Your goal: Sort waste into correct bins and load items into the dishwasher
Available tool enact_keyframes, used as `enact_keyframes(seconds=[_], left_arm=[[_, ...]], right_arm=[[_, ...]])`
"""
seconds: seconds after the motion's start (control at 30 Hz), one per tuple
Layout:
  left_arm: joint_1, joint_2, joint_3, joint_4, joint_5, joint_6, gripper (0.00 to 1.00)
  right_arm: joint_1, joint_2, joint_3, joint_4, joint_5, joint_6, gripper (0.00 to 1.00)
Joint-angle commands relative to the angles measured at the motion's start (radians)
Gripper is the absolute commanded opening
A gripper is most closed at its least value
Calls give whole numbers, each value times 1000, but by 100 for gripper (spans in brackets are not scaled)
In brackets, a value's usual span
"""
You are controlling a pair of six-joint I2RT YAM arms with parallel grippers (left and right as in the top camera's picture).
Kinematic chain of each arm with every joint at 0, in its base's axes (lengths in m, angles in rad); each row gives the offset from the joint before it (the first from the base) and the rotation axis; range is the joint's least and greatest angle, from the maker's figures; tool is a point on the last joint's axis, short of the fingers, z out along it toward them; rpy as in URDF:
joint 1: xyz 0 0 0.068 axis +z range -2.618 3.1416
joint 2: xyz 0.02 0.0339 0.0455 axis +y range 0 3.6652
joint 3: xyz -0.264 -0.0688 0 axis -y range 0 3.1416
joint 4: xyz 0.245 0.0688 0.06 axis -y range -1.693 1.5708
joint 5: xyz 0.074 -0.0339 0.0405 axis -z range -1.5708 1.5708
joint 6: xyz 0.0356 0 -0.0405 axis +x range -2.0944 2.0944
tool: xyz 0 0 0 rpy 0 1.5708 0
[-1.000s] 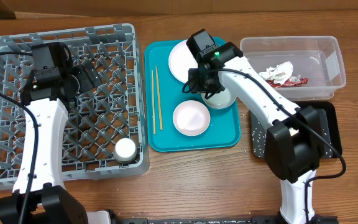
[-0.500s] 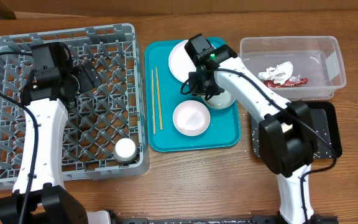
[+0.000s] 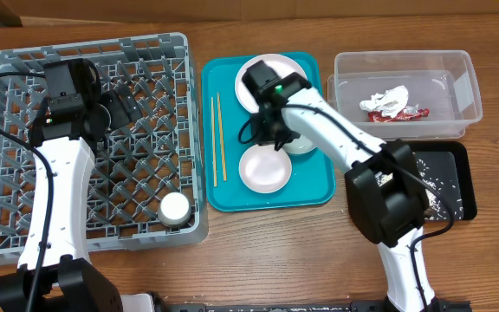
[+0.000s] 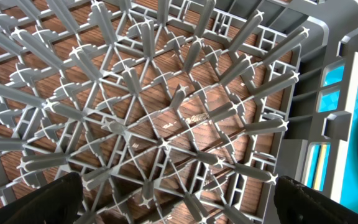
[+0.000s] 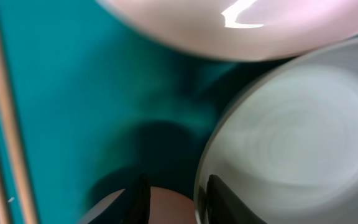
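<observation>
Bowl on the teal tray, just beside the plate and a second bowl, with the dish rack left of the tray. Step in hand, by the look of it: gripping this bowl for loading. Next: pinch the rim, lift clear of the neighbours, carry left to the rack. Only from the right wrist: right gripper astride the rim, jaws narrowly apart, not yet clamped. From overhead and the left wrist: left gripper above the rack lattice; from its own wrist, spread wide, holding nothing.
</observation>
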Motion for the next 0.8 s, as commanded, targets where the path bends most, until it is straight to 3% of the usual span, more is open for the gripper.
enact_keyframes(seconds=[0.0,0.47,0.77], left_arm=[[5,-27,20,4,-10,-9,100],[5,-27,20,5,15,-35,100],[5,-27,21,14,283,-89,100]], right_arm=[[28,1,16,5,-9,-16,31],[3,-2,299,-213,-10,-41,32],[-96,-15,405,-382,-11,-10,33]])
